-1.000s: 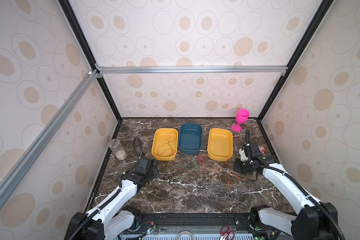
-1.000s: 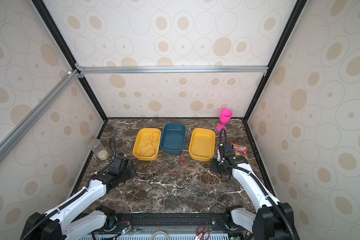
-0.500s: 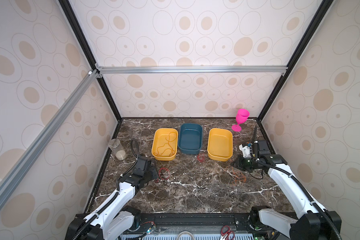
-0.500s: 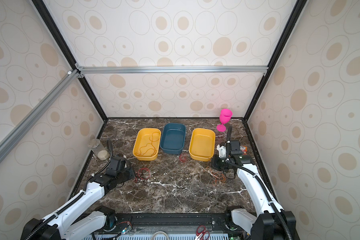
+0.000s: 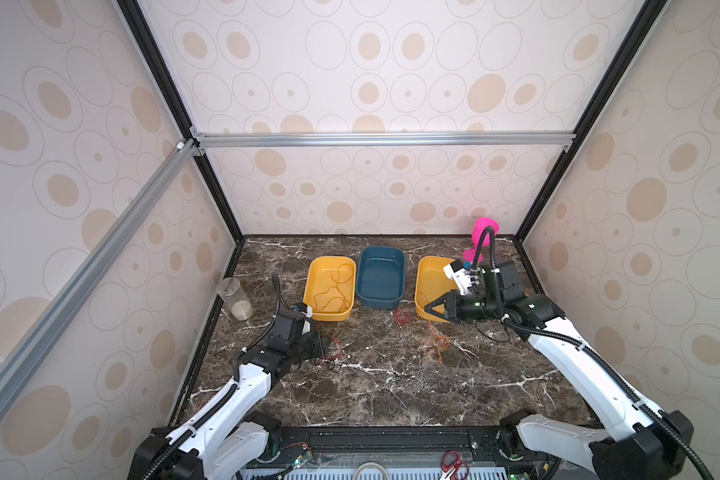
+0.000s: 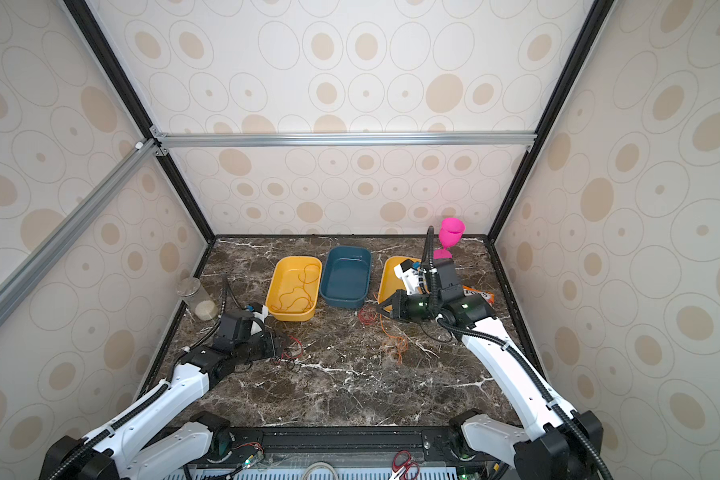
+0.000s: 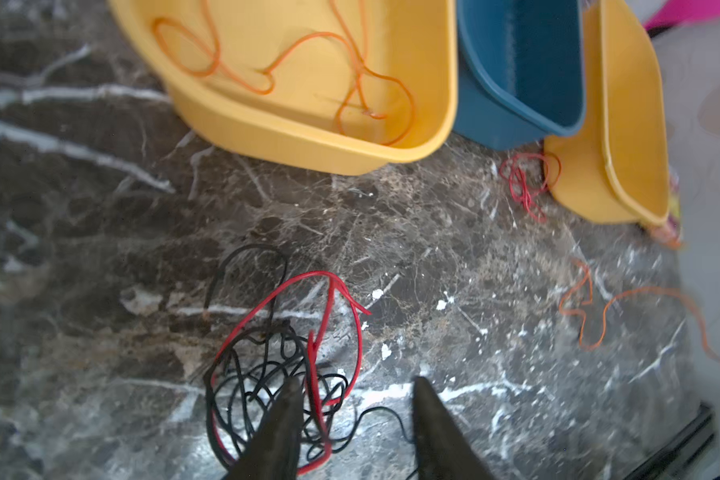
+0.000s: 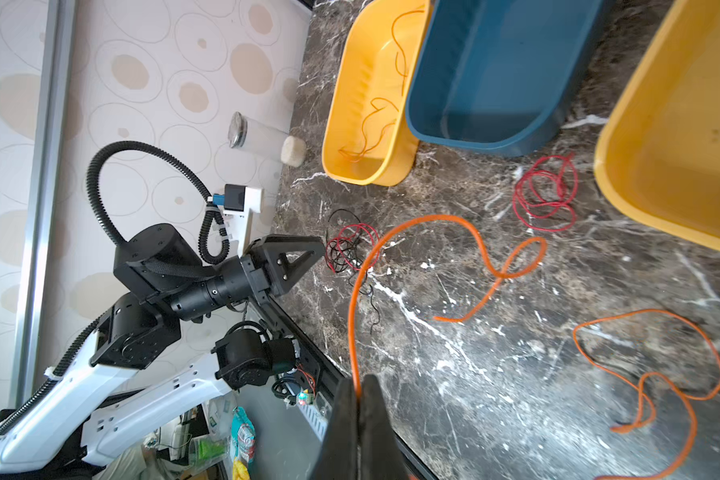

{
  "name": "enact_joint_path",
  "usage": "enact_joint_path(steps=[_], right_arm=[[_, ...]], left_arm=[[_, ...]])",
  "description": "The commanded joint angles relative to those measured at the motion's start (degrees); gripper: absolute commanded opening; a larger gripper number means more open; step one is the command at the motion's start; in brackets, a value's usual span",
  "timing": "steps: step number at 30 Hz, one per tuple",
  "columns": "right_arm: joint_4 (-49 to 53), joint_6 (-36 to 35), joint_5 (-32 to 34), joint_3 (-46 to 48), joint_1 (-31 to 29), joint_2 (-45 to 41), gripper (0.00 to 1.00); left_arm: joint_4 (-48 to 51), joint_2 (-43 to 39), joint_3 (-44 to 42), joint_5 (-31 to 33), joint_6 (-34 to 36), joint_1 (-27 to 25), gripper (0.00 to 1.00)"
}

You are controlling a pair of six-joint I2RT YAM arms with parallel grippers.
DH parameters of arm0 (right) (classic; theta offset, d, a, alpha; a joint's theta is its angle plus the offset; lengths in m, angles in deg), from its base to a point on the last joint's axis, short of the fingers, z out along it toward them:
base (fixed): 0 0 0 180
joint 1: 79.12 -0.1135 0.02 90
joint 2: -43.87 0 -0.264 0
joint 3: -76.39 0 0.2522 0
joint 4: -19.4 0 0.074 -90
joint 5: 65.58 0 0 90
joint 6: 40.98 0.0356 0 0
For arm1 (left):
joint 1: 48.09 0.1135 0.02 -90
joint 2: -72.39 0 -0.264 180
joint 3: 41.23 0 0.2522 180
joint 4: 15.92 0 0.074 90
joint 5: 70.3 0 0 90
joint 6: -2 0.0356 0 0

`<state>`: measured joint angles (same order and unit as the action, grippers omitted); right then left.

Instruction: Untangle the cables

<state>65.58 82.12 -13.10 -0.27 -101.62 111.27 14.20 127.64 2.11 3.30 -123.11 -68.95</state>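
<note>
Right gripper (image 8: 360, 380) clenched on orange cable (image 8: 416, 218)
Left gripper (image 7: 356, 380), jaws apart, over the red-black tangle (image 5: 333, 355), lower left in both top views.

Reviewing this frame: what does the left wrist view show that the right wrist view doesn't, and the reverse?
Only the left wrist view shows the left gripper from behind, open, its fingers apart at the red and black tangle.

Only the right wrist view shows the right gripper shut on the orange cable, and the glass jar by the wall.

Both show the tangle, the yellow tray with an orange wire in it, the blue tray and the small red coil.
</note>
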Motion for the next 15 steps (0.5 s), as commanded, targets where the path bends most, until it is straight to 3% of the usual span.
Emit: enact_joint_path(steps=[1, 6, 10, 15], right_arm=[[-5.17, 3.31, -0.47, -2.97, -2.87, 2.6, 0.0], [-6.13, 3.95, 0.5, -5.97, -5.75, 4.94, 0.0], [-6.96, 3.4, 2.11, -3.18, -5.81, 5.68, 0.0], [-1.65, -1.15, 9.61, 1.8, -5.84, 6.5, 0.0]], left_arm=[[0.42, -1.1, 3.91, -1.35, 3.25, -1.18, 0.55], [-0.25, -2.08, 4.56, -2.92, 3.69, -2.31, 0.62], [-6.97, -2.86, 3.08, -9.1, 3.67, -4.49, 0.63], [-11.83, -1.1, 2.12, -9.0, 2.14, -8.17, 0.63]])
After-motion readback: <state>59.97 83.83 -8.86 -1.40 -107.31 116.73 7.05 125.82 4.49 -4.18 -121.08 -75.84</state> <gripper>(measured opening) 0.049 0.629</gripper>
